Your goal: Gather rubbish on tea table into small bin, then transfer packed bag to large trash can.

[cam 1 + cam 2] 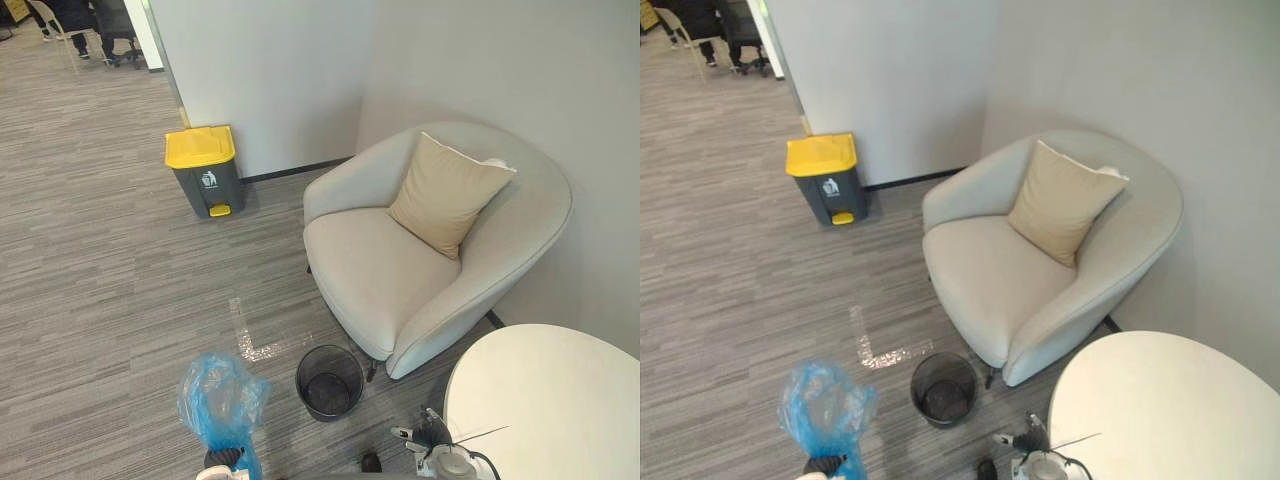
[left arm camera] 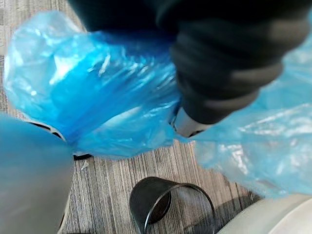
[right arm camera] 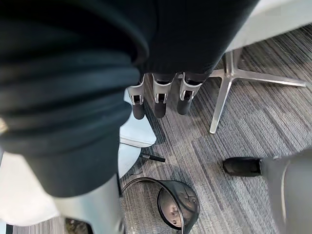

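The blue plastic bag (image 1: pixel 220 395) is off the floor, bunched at the left robot hand (image 2: pixel 222 78), just beside the small black mesh bin (image 1: pixel 330 380), which stands on the carpet at the foot of the armchair (image 1: pixel 400 290). The film billows over the hand, but the fingers are closed on it. The right robot hand (image 3: pixel 161 100) hangs near the edge of the round white surface (image 1: pixel 550 400), fingers straight and loosely spread, holding nothing.

The mesh bin looks bare of a liner, so the gathering seems done and the carry is what remains. The large trash can (image 1: pixel 205 170) – grey with a yellow lid and a yellow pedal – stands against the wall, well apart from the bag across open carpet, and its lid is down.

The bag should handle as very light, limp and slippery. Thin film like this gives no stiffness, slides through a loose hold and tears if snagged. The best place to take it is the gathered neck, with the plastic twisted into a rope – a grip on the swollen body would only squeeze air and let the contents shift. The shut lid probably needs the pedal or the free hand.
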Available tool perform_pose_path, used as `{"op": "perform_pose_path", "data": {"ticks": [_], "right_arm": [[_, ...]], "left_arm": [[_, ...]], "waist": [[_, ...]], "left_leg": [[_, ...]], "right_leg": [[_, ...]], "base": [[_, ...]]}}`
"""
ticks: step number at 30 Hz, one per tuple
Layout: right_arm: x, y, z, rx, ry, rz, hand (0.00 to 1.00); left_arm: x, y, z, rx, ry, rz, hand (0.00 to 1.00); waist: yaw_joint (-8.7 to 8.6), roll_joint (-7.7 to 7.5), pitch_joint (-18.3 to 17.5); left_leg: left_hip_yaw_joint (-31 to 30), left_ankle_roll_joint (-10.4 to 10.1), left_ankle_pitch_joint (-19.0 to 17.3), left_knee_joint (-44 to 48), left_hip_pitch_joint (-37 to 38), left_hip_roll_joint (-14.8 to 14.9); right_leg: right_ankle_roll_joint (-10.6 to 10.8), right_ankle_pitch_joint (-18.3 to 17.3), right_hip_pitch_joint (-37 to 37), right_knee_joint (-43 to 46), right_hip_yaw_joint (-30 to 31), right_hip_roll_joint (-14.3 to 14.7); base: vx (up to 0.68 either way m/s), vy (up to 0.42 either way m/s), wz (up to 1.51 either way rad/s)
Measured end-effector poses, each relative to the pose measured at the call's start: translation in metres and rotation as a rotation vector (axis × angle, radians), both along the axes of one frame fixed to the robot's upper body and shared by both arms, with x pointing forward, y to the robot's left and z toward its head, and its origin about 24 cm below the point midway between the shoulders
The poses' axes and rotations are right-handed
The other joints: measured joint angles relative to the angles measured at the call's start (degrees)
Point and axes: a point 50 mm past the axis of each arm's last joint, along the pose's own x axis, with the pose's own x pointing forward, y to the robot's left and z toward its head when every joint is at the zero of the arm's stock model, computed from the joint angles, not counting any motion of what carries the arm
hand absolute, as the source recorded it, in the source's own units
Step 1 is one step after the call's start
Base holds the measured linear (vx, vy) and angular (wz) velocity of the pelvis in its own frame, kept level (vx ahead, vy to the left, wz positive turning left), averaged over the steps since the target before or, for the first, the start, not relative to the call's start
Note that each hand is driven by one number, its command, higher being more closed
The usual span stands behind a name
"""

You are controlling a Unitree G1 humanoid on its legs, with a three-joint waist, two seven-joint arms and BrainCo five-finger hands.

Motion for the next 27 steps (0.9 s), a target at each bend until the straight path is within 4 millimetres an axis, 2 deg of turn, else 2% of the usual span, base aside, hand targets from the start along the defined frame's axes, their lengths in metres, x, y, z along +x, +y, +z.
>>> {"op": "perform_pose_path", "data": {"ticks": [5,6,7,8,9,10,12,14,15,16,17,18,19,20,22,24,25,26,27], "right_arm": [[0.012,0.010,0.004,0.016,-0.031,0.014,0.00],[0.016,0.015,0.006,0.024,-0.047,0.016,0.00],[0.019,0.017,0.007,0.029,-0.058,0.015,0.00],[0.028,0.019,0.010,0.032,-0.080,0.016,0.00],[0.029,0.021,0.011,0.037,-0.083,0.018,0.00],[0.029,0.027,0.011,0.052,-0.084,0.019,0.00],[0.031,0.035,0.012,0.072,-0.096,0.020,0.00],[0.039,0.037,0.016,0.076,-0.123,0.022,0.00],[0.042,0.036,0.018,0.074,-0.134,0.022,0.00],[0.049,0.034,0.022,0.061,-0.158,0.019,0.00],[0.055,0.031,0.025,0.045,-0.174,0.019,0.00],[0.057,0.029,0.026,0.037,-0.180,0.017,0.00],[0.054,0.026,0.024,0.025,-0.167,0.011,0.00],[0.051,0.026,0.023,0.023,-0.157,0.008,0.00],[0.052,0.028,0.023,0.025,-0.156,0.003,0.00],[0.054,0.026,0.024,0.016,-0.161,-0.009,0.00],[0.054,0.025,0.024,0.013,-0.160,-0.013,0.00],[0.053,0.025,0.023,0.013,-0.157,-0.015,0.00],[0.052,0.025,0.023,0.013,-0.154,-0.018,0.00]], "left_arm": [[0.015,0.000,0.004,0.003,-0.041,-0.009,1.00],[0.021,0.001,0.006,0.005,-0.061,-0.008,1.00],[0.025,0.000,0.007,0.002,-0.074,0.003,1.00],[0.033,-0.003,0.009,-0.008,-0.101,0.023,1.00],[0.033,-0.003,0.009,-0.008,-0.102,0.024,1.00],[0.036,-0.003,0.011,-0.006,-0.112,0.021,1.00],[0.037,-0.001,0.014,0.003,-0.136,0.024,1.00],[0.039,0.001,0.016,0.009,-0.151,0.028,1.00],[0.040,0.000,0.017,0.008,-0.156,0.028,1.00],[0.044,-0.005,0.017,-0.004,-0.168,0.026,1.00],[0.047,-0.012,0.017,-0.021,-0.173,0.021,1.00],[0.048,-0.016,0.017,-0.030,-0.175,0.014,1.00],[0.050,-0.024,0.017,-0.049,-0.181,0.007,1.00],[0.049,-0.024,0.017,-0.049,-0.179,0.010,1.00],[0.049,-0.024,0.017,-0.051,-0.178,0.011,1.00],[0.051,-0.026,0.018,-0.053,-0.184,0.008,1.00],[0.051,-0.027,0.017,-0.057,-0.182,0.001,1.00],[0.051,-0.029,0.017,-0.058,-0.182,-0.011,1.00],[0.051,-0.030,0.017,-0.059,-0.179,-0.013,1.00]], "waist": [[0.75,-0.95,2.3],[0.78,-1.39,2.6],[0.99,-1.11,2.8],[1.53,-1.01,4.3],[1.50,-1.06,4.6],[1.62,-1.29,4.6],[2.17,-2.46,3.9],[2.80,-3.04,3.5],[3.20,-3.18,3.4],[3.63,-2.16,3.5],[3.81,0.73,4.3],[3.59,1.48,4.7],[3.55,2.43,5.3],[3.56,2.72,5.4],[3.46,2.44,5.4],[3.26,1.99,5.7],[3.13,1.98,5.4],[2.29,1.67,5.6],[2.14,1.69,5.6]], "left_leg": [[3.0,0.8,-3.8,8.4,-3.6,0.7],[3.2,1.2,-4.6,11.2,-5.8,1.0],[3.4,1.7,-4.8,11.9,-6.9,1.9],[4.0,1.9,-4.8,13.0,-7.7,2.8],[3.8,1.9,-4.8,13.5,-7.9,2.8],[2.6,2.0,-4.8,14.6,-8.2,2.8],[0.5,1.8,-4.7,16.8,-10.2,2.6],[-1.4,1.3,-4.3,19.9,-13.8,2.7],[-1.8,1.0,-4.0,20.5,-14.8,2.8],[-2.8,0.0,-2.7,20.6,-17.3,3.9],[-4.8,-0.9,-0.9,20.5,-19.8,5.5],[-5.6,-1.2,0.0,20.0,-20.2,5.9],[-7.6,-2.1,3.5,16.4,-19.9,6.1],[-8.8,-2.8,6.6,12.4,-19.0,6.0],[-7.5,-2.6,7.4,9.8,-19.1,7.0],[-5.6,-1.8,6.8,13.9,-19.0,6.7],[-3.6,-1.0,3.5,18.0,-18.9,6.3],[-2.7,-0.6,0.6,20.4,-18.2,5.9],[-1.9,-0.4,-0.7,21.1,-17.8,5.9]], "right_leg": [[0.5,-0.7,-3.5,4.7,2.1,-0.1],[1.3,-0.1,-5.0,5.9,2.1,-0.4],[2.0,0.6,-5.8,6.1,2.0,-0.1],[0.4,-3.9,-8.6,16.2,-0.7,-0.1],[-0.1,-6.2,-9.6,20.8,-1.6,-0.5],[-0.1,-11.6,-10.6,32.4,-2.4,-1.5],[1.8,-16.4,-8.0,40.2,-2.6,-3.0],[2.0,-21.6,-4.4,36.3,-2.1,-3.4],[1.5,-22.5,-3.7,33.9,-2.3,-3.0],[0.3,-23.4,-2.5,27.7,-3.8,-1.9],[-2.0,-22.2,-1.9,23.5,-5.8,0.1],[-2.4,-21.5,-1.9,23.1,-6.8,0.6],[-3.3,-20.6,-2.0,22.4,-9.0,1.5],[-4.2,-20.1,-2.1,22.4,-11.1,1.9],[-5.9,-19.1,-3.8,22.2,-14.0,1.3],[-6.6,-17.9,-4.5,21.8,-15.3,0.3],[-6.7,-16.8,-5.1,21.2,-17.0,-0.9],[-6.4,-15.6,-5.5,20.4,-18.4,-1.9],[-6.3,-15.0,-5.6,20.0,-19.3,-2.4]], "base": [[-0.05,0.033,-0.26],[-0.10,0.041,-0.09],[-0.12,0.031,-0.13],[-0.12,0.019,-0.08],[-0.14,-0.015,0.14],[-0.09,-0.036,0.39],[-0.09,-0.135,0.59],[-0.10,-0.240,0.46],[-0.14,-0.237,0.25],[-0.22,-0.217,0.32],[-0.25,-0.210,0.41],[-0.29,-0.205,0.67],[-0.29,-0.217,0.75],[-0.28,-0.210,0.73],[-0.32,-0.169,0.62],[-0.27,-0.091,0.56],[-0.19,0.026,0.71],[-0.19,0.026,0.78],[-0.19,0.111,0.75]]}}
